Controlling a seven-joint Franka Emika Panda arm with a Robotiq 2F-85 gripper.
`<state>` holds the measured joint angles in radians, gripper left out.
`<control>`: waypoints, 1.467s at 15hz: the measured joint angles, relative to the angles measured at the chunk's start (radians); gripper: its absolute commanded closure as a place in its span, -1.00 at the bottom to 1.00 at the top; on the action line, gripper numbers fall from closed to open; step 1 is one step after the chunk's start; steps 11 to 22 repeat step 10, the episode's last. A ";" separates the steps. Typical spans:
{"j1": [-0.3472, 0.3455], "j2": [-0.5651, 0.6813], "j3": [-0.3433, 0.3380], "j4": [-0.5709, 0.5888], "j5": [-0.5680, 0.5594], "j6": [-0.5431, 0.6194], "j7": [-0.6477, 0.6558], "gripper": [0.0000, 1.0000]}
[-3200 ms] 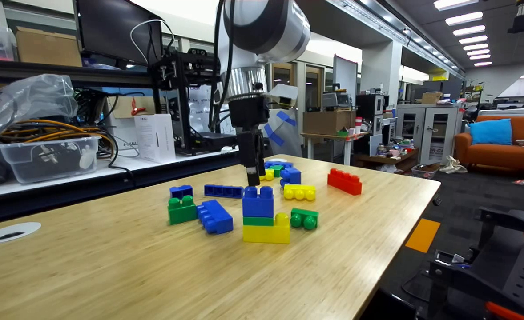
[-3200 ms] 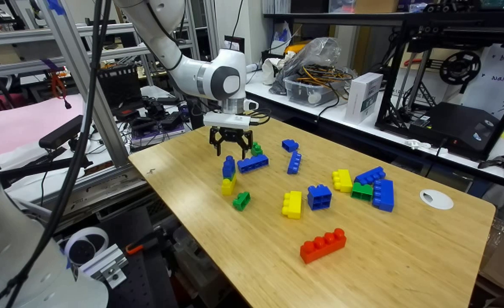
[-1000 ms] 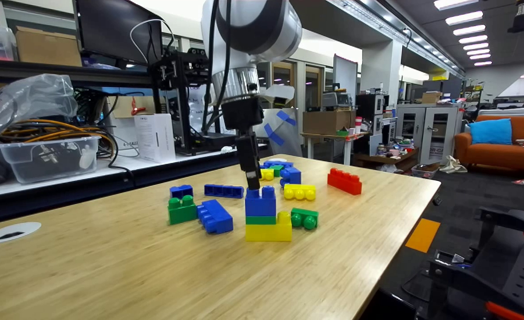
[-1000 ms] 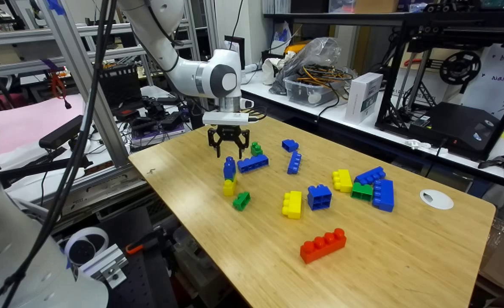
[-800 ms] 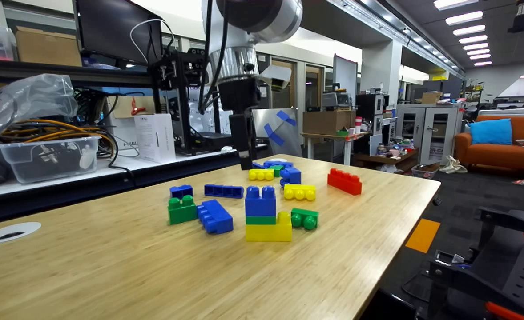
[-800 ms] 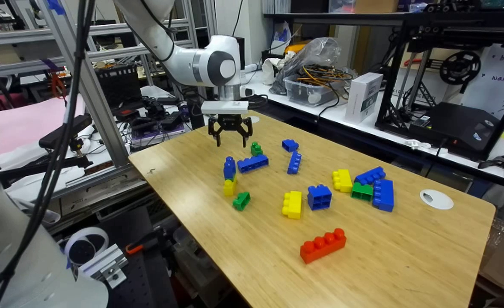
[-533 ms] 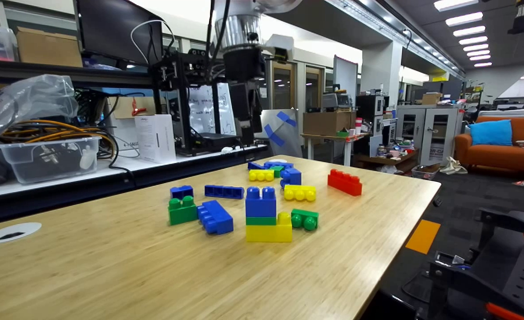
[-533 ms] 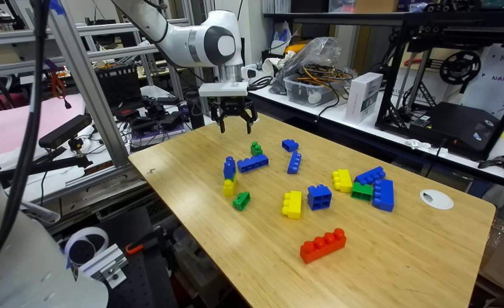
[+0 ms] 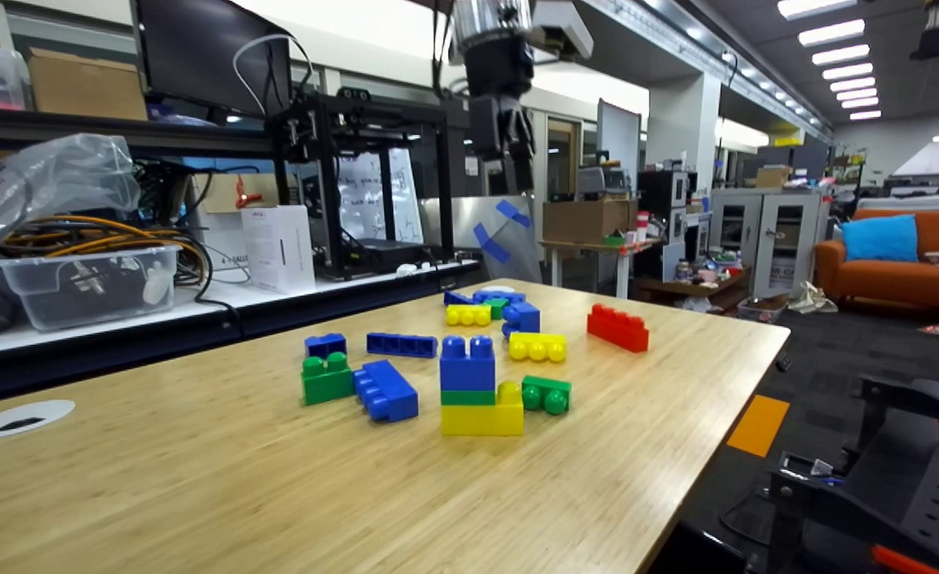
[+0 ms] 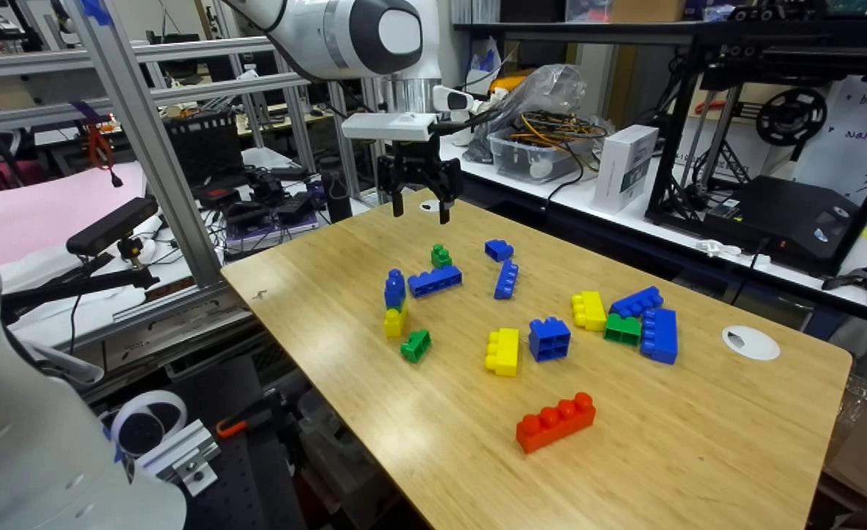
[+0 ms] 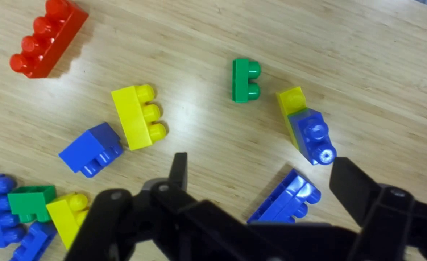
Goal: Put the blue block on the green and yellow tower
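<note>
Blue block (image 9: 467,372) seated upright atop green and yellow tower (image 9: 479,418). Pincer (image 10: 421,209) spread, well apart, at the tower's twelve o'clock in both exterior views.

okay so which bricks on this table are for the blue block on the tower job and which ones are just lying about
For the job:
- blue block, sitting atop the tower
- green and yellow tower, beneath it

Just lying about:
- red brick
- two other yellow bricks
- three other green bricks
- six other blue bricks
</note>
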<state>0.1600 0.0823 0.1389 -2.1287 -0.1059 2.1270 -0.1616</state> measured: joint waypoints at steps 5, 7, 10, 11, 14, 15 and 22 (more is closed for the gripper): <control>-0.051 -0.100 -0.051 -0.101 0.056 -0.001 0.001 -1.00; -0.073 -0.129 -0.077 -0.133 0.068 0.000 -0.003 -1.00; -0.112 -0.140 -0.125 -0.145 0.075 0.005 -0.015 -1.00; -0.112 -0.140 -0.125 -0.145 0.075 0.005 -0.015 -1.00; -0.112 -0.140 -0.125 -0.145 0.075 0.005 -0.015 -1.00; -0.112 -0.140 -0.125 -0.145 0.075 0.005 -0.015 -1.00; -0.112 -0.140 -0.125 -0.145 0.075 0.005 -0.015 -1.00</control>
